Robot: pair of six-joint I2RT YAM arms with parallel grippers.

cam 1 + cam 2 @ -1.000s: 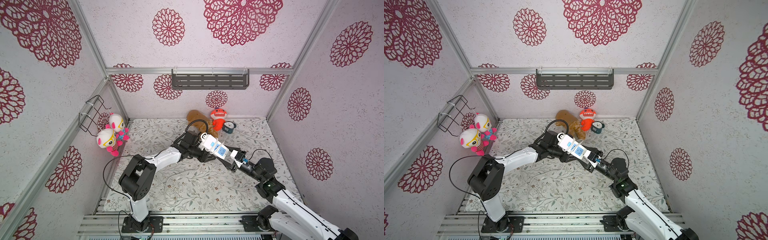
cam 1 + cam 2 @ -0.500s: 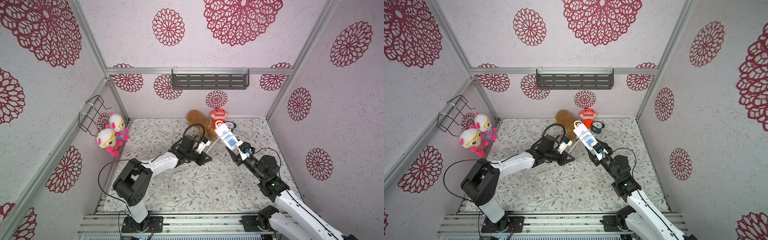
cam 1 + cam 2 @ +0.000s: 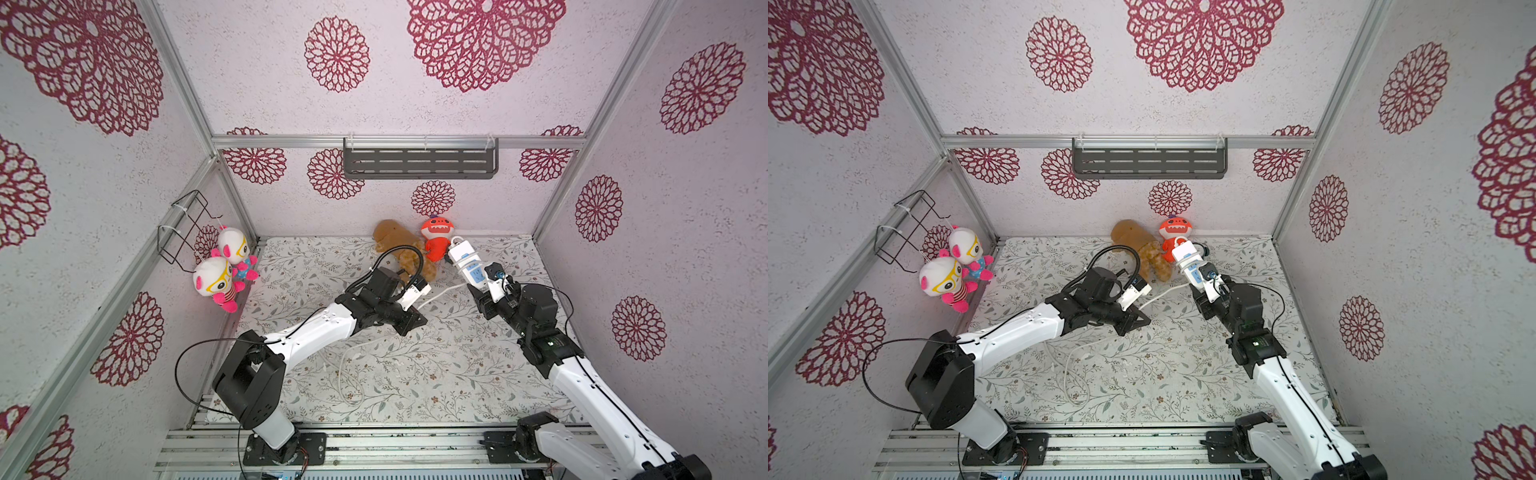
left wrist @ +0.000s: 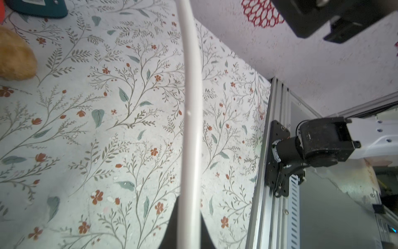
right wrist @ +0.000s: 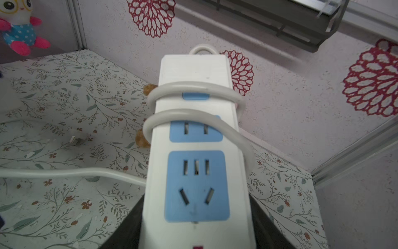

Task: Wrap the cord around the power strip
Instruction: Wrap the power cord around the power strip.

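Observation:
The power strip (image 5: 198, 151), white with light blue socket panels, is held at its near end by my right gripper (image 5: 197, 215), which is shut on it. In both top views the power strip (image 3: 467, 259) (image 3: 1190, 259) tilts up toward the back wall above that right gripper (image 3: 482, 291) (image 3: 1202, 291). The white cord (image 5: 193, 90) circles the strip twice, then runs across to my left gripper (image 3: 415, 316) (image 3: 1140, 316). In the left wrist view that gripper (image 4: 189, 215) is shut on the cord (image 4: 190, 107). More of the cord (image 3: 345, 365) lies looped on the floor.
A brown plush (image 3: 399, 249) and a red plush (image 3: 436, 237) sit at the back wall just behind the strip. Two dolls (image 3: 224, 270) hang under a wire basket (image 3: 183, 224) on the left wall. A dark shelf (image 3: 419, 162) is mounted on the back wall.
My right arm swung the strip right and toward the back wall, away from the left gripper. My left gripper shut on the cord, which now stretches between the two.

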